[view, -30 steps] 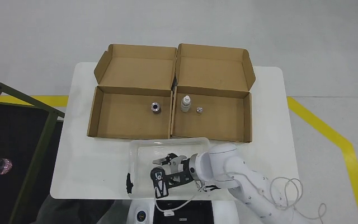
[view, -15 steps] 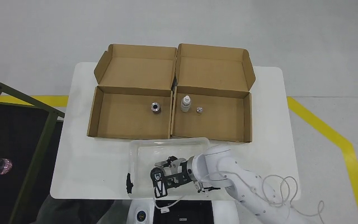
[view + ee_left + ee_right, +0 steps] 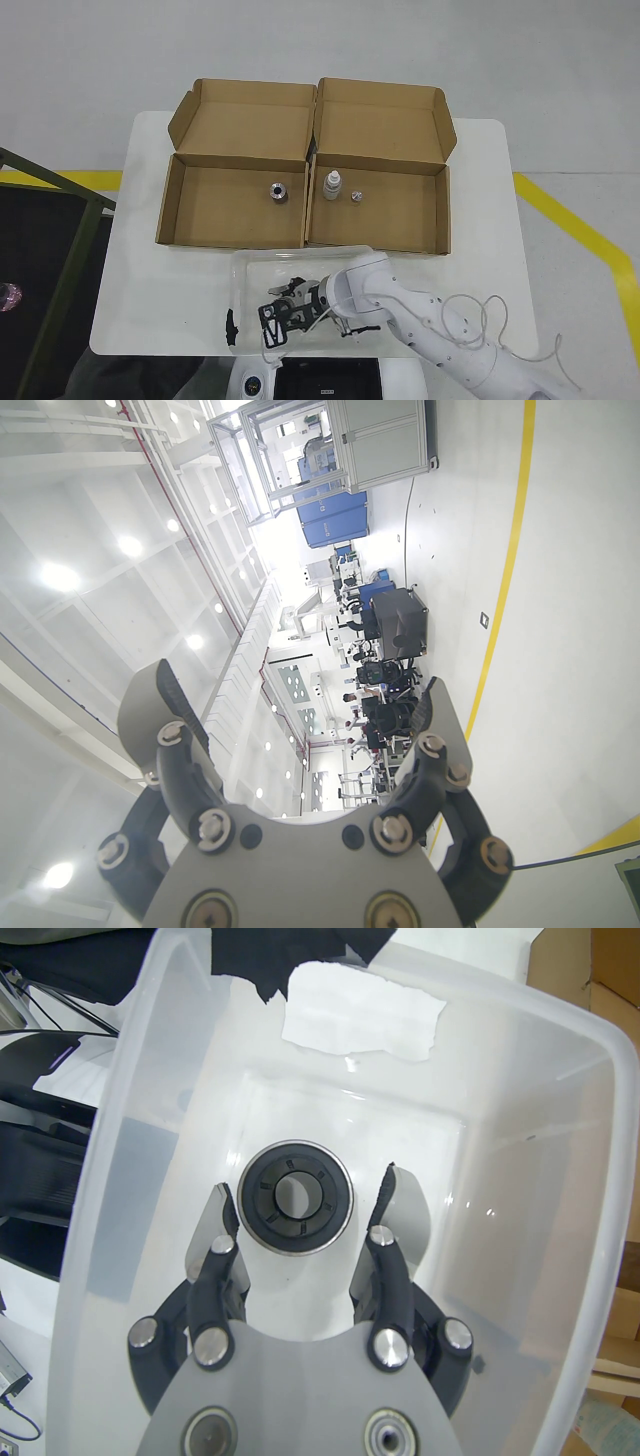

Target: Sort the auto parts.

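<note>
**Right jaws spread around a bearing ring in the clear tub**

The clear tub (image 3: 246, 262) stands at the near edge of the white counter (image 3: 160, 300). Just beyond its far rim, two open cardboard boxes sit side by side. One box (image 3: 220, 215) holds a single metal ring part (image 3: 276, 192). The other box (image 3: 400, 215) holds a small white bottle-shaped part (image 3: 332, 184) and a small metal piece (image 3: 356, 196) just beside it.

In the top view the right arm lies across the tub, with the right gripper (image 3: 280, 312) low inside it. The right wrist view shows what is under the arm. A black bearing ring (image 3: 295, 1198) with a bright metal rim lies flat on the tub floor (image 3: 400, 1138), between the jaws. The jaws are apart. One pad (image 3: 229, 1210) is just beside the ring's rim, and contact cannot be told. The other pad (image 3: 382, 1188) stands off with a gap.

There is bare floor all round the ring, and the tub walls rise on every side. The wall beyond the ring carries a torn white label (image 3: 360, 1023) and black tape (image 3: 300, 958).

The left gripper (image 3: 300, 680) points up into the hall, away from the tub, with its jaws apart and nothing between them.
</note>
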Action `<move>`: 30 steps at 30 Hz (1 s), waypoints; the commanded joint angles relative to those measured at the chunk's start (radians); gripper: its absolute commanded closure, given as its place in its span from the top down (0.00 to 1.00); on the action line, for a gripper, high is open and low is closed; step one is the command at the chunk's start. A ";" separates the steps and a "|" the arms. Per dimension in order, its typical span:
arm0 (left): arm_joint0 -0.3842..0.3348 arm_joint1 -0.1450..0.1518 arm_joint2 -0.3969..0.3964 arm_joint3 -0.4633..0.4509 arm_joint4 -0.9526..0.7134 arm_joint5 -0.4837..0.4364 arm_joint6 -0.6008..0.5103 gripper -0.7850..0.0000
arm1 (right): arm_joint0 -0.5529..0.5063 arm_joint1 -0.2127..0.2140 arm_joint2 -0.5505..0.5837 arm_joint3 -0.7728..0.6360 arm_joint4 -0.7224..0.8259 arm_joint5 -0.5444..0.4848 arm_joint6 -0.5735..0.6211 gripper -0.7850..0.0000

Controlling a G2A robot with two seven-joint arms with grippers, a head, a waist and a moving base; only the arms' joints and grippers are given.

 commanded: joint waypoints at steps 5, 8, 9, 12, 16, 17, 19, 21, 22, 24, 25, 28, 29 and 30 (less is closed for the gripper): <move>0.000 0.000 0.000 0.000 0.000 0.000 0.000 1.00 | 0.036 -0.013 -0.028 0.038 0.010 0.005 -0.013 0.46; 0.000 0.000 0.000 0.000 0.000 0.000 0.000 1.00 | 0.047 -0.017 -0.035 0.050 0.025 0.003 -0.021 0.20; 0.000 0.000 0.000 0.000 0.000 0.000 0.000 1.00 | 0.051 -0.018 -0.036 0.053 0.031 0.001 -0.026 0.04; 0.000 0.000 0.000 0.000 0.000 0.000 0.000 1.00 | 0.057 -0.019 -0.034 0.060 0.045 0.005 -0.039 0.00; 0.000 0.000 0.000 0.000 0.000 0.000 0.000 1.00 | 0.063 -0.019 -0.027 0.058 0.058 0.009 -0.058 0.00; 0.000 0.000 0.000 0.000 0.000 0.000 0.000 1.00 | 0.064 -0.019 -0.025 0.057 0.062 0.010 -0.062 0.00; 0.000 0.000 0.000 0.000 0.000 0.000 0.000 1.00 | 0.067 -0.018 -0.019 0.053 0.067 0.012 -0.068 0.00; 0.000 0.000 0.000 0.000 0.000 0.000 0.000 1.00 | 0.066 -0.016 -0.009 0.051 0.080 0.015 -0.080 0.00; 0.000 0.000 0.000 0.000 0.000 0.000 0.000 1.00 | 0.066 -0.015 -0.003 0.050 0.088 0.016 -0.089 0.00; 0.000 0.000 0.000 0.000 0.000 0.000 0.000 1.00 | 0.066 -0.012 0.010 0.048 0.097 0.016 -0.101 0.00; 0.000 0.000 0.000 0.000 0.000 0.000 0.000 1.00 | 0.064 -0.010 0.016 0.044 0.096 0.021 -0.103 0.00; 0.000 0.000 0.000 0.000 0.000 0.000 0.000 1.00 | 0.055 -0.005 0.032 0.023 0.101 0.033 -0.116 0.00; 0.000 0.000 0.000 0.000 0.000 0.000 0.000 1.00 | 0.051 -0.003 0.038 0.014 0.102 0.036 -0.120 0.00; 0.000 0.000 0.000 0.000 0.000 0.000 0.000 1.00 | 0.049 -0.001 0.043 0.005 0.100 0.037 -0.119 0.00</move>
